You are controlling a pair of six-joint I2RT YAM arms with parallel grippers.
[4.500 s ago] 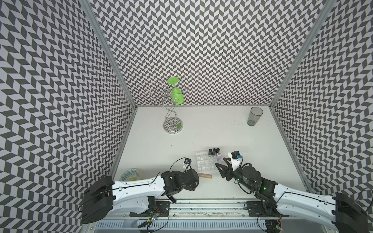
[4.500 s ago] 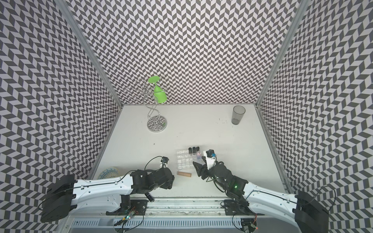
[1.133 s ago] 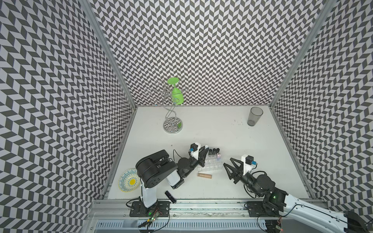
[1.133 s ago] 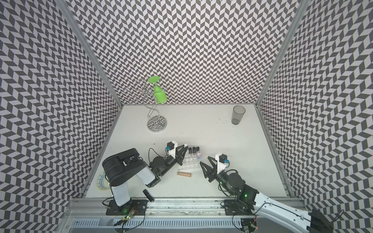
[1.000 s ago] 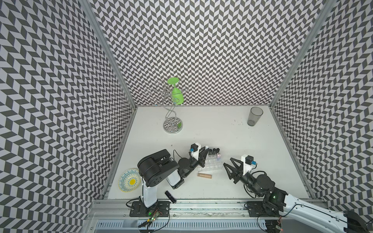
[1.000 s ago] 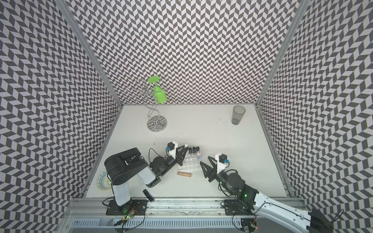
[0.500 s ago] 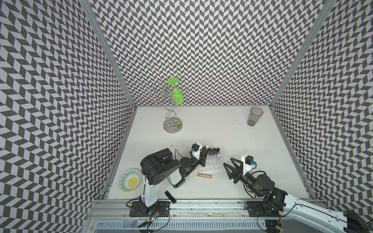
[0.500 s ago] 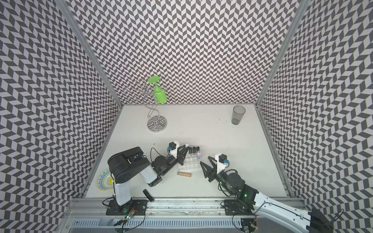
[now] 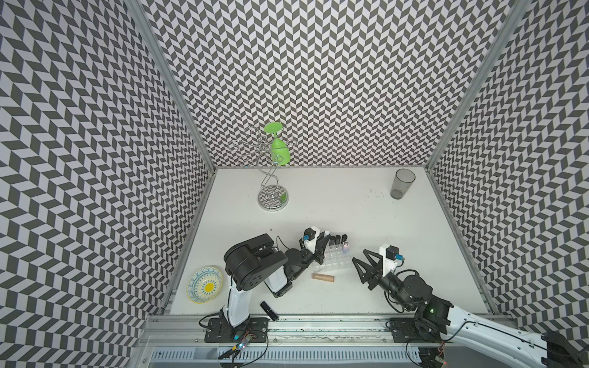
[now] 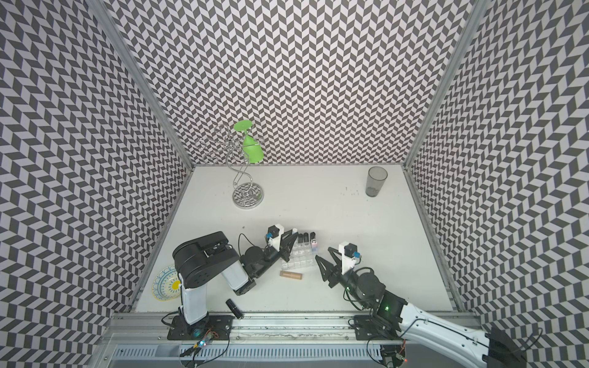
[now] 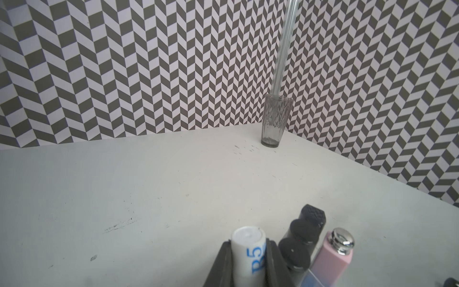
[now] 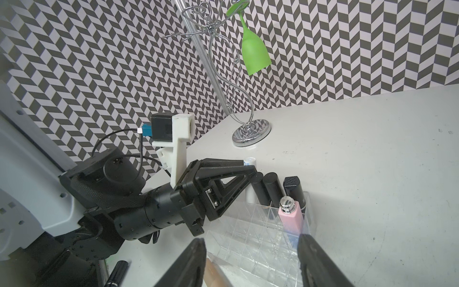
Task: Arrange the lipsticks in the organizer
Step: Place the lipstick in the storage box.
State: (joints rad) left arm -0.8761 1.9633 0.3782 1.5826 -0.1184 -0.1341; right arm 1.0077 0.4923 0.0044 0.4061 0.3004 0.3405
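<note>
Top views both show a loose black lipstick (image 9: 269, 310) lying nearest of all, at the front edge of the surface (image 9: 350, 210) beside the left arm's base. Off to the left, a patterned plate (image 9: 204, 284) sits close to the side wall. A little farther in, the tan lipstick (image 9: 323, 277) lies on its side, just in front of the organizer (image 9: 333, 266) and not touching it.

At about the same depth, the right fingers (image 9: 359, 259) hang just to the right of the organizer. They are spread apart with nothing between them, and the right wrist view looks through that gap onto the clear tray.

The organizer stands flat in the middle of the surface, between the two arms. The pink-to-blue lipstick (image 9: 345, 246) stands upright in a cell at its right end, silver cap up. It is just in front of the rightmost of three standing black lipsticks (image 9: 338, 241), which line the far row side by side.

At the left end of that row, the left fingers (image 9: 324, 239) are closed on the white lipstick (image 11: 248, 251). In the left wrist view both press against its sides, and its end pokes out past their tips. The tube is at the organizer's far left corner, right beside the nearest black one. Whether its lower end is inside a cell cannot be told.

Farthest back, a wire stand (image 9: 273, 197) carries a green glass (image 9: 280, 153) hung upside down at the left. A grey tumbler (image 9: 402, 184) stands near the right corner.
</note>
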